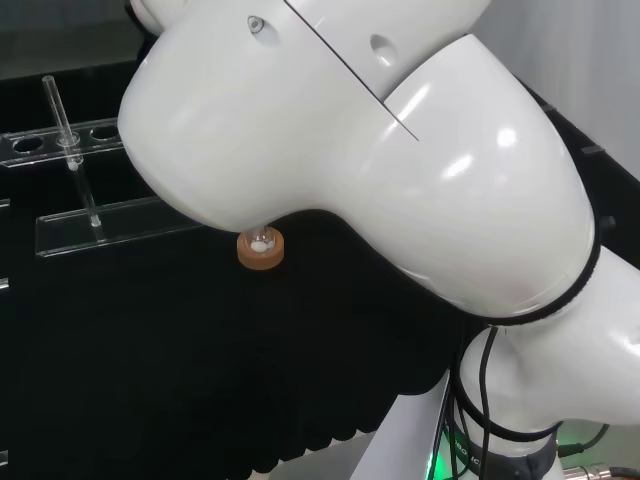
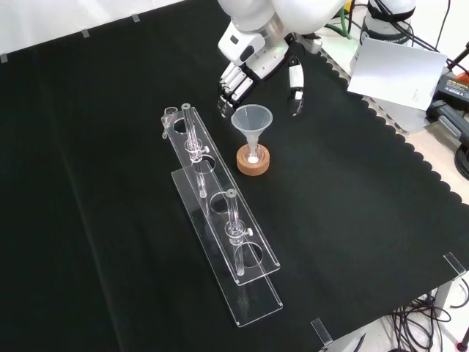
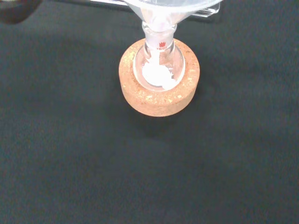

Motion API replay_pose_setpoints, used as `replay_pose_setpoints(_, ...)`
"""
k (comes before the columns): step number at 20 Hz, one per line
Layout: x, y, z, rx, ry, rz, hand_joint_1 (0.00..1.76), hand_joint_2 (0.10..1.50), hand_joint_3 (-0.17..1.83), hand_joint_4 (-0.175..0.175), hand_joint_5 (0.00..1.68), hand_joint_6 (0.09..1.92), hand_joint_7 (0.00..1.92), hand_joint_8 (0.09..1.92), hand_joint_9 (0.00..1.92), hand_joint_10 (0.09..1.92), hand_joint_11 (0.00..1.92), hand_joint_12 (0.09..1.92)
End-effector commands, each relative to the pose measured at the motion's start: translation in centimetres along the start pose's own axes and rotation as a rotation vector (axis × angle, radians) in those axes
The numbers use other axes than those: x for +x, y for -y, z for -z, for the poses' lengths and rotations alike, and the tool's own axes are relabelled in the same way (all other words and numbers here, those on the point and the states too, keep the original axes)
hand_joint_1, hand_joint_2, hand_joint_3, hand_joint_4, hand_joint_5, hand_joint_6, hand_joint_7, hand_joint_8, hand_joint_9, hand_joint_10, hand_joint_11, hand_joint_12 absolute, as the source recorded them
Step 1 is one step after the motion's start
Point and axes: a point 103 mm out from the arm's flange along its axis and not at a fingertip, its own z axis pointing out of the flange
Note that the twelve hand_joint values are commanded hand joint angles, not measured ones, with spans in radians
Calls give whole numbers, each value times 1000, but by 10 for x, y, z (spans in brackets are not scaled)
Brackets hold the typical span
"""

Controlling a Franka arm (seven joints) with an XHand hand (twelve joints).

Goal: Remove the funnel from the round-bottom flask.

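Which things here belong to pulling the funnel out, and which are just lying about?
Job:
- funnel
- flask
- cork ring under it
- robot hand, fingers apart above the funnel

Lying about:
- clear rack
- glass tubes in it

- Black cloth (image 2: 102,183) covers the bench, scalloped along its edge toward 3 o'clock in the front view.
- Cables (image 2: 421,323) hang at 5 o'clock.
- Grey sheet (image 2: 399,70), perhaps paper, at 2 o'clock.

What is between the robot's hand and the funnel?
Nothing. In the front view the hand hangs just behind the funnel, fingers spread and relaxed, with bare black cloth showing in the gap. The funnel sits in the flask.
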Motion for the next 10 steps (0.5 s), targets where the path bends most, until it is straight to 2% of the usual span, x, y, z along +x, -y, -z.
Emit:
replay_pose_setpoints(1,-3,-8,-9,8,13,-3,640,664,226,-32,113,87,0,532,157,860,224,1511)
replay_pose_setpoints(5,-3,-13,-14,6,18,-11,645,668,228,-31,116,87,0,537,162,858,225,1508)
replay_pose_setpoints(7,-3,-15,-16,16,14,3,647,669,229,-31,117,87,0,538,163,858,225,1507)
replay_pose_setpoints(10,-5,-26,-24,34,18,2,650,670,230,-31,117,87,0,541,167,857,230,1505)
